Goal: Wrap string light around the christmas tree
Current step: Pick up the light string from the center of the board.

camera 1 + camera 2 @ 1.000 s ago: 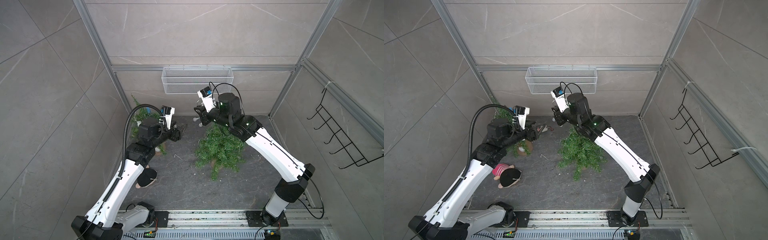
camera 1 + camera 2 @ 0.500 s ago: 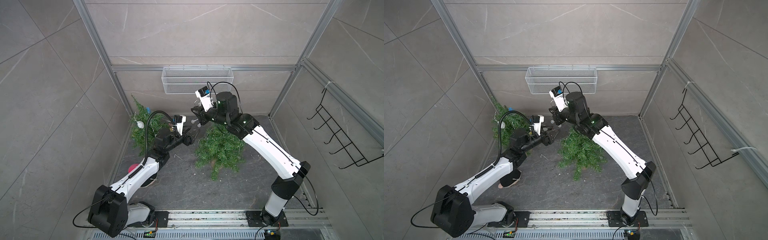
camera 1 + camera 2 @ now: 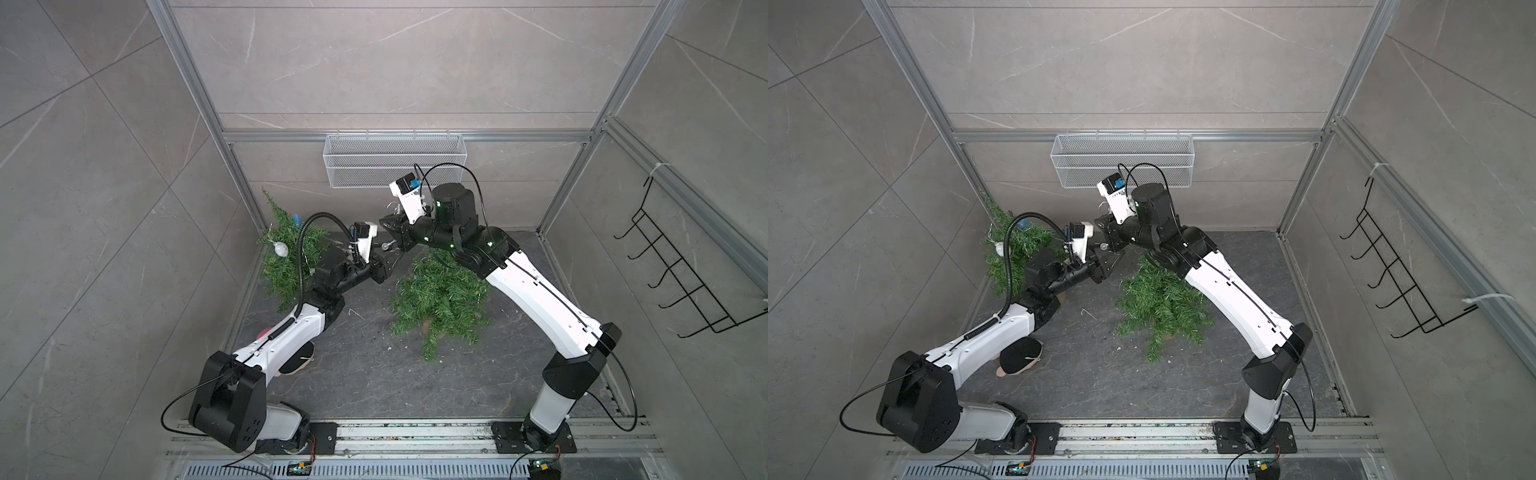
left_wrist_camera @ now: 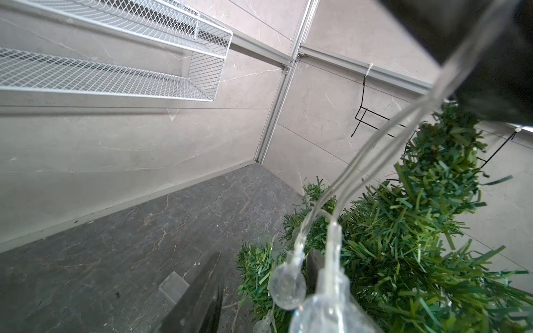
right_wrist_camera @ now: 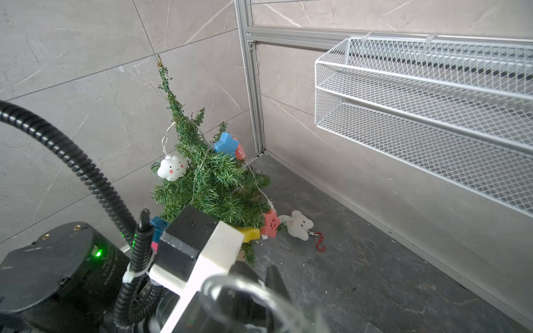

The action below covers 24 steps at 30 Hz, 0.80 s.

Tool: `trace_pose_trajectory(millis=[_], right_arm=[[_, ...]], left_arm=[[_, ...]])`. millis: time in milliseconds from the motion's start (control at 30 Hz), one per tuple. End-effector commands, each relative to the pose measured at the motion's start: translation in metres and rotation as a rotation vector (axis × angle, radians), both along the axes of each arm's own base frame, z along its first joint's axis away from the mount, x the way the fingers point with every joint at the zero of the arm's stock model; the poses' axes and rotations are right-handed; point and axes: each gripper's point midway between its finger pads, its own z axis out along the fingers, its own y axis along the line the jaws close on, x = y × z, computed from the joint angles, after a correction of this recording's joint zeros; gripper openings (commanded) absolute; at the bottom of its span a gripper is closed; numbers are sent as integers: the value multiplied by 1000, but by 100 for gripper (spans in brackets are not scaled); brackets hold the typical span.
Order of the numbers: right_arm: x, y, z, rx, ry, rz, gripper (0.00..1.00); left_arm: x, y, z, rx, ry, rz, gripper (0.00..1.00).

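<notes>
Clear-bulbed string light (image 4: 334,248) hangs pinched in the narrow jaws of the right gripper (image 3: 390,233). The left gripper (image 4: 264,255) has its jaws half-open around one bulb (image 4: 288,284). A white wire-mesh basket (image 3: 395,160) hangs behind them.

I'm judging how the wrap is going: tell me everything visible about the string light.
The string light is thin clear wire carrying clear rounded bulbs, apparently unlit. Its strands hang loose from the right end effector, which seems to grip them, past the Christmas tree. One bulb hangs between the fingers of the open left end effector, not yet clamped.
</notes>
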Motion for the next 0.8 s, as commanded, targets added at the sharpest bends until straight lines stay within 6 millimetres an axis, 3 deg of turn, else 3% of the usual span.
trace_pose_trajectory(millis=[0, 133, 367, 500, 567, 667, 767], right_arm=[[-2, 1, 7, 30, 0, 12, 0], [-1, -1, 5, 31, 7, 10, 0], [0, -2, 5, 34, 12, 11, 1], [2, -7, 5, 31, 19, 2, 24], [1, -11, 6, 28, 16, -2, 33], [2, -15, 4, 21, 15, -11, 39], [2, -19, 4, 22, 13, -19, 44]], left_arm=[[-4, -5, 31, -43, -93, -40, 39], [-5, -4, 33, -41, -103, -39, 21], [-3, 11, 37, 30, -106, 39, 8], [10, 40, 41, 154, -102, 189, 7], [25, 70, 50, 239, -109, 332, 6], [36, 101, 75, 322, -112, 460, 6], [34, 109, 98, 348, -128, 495, 6]])
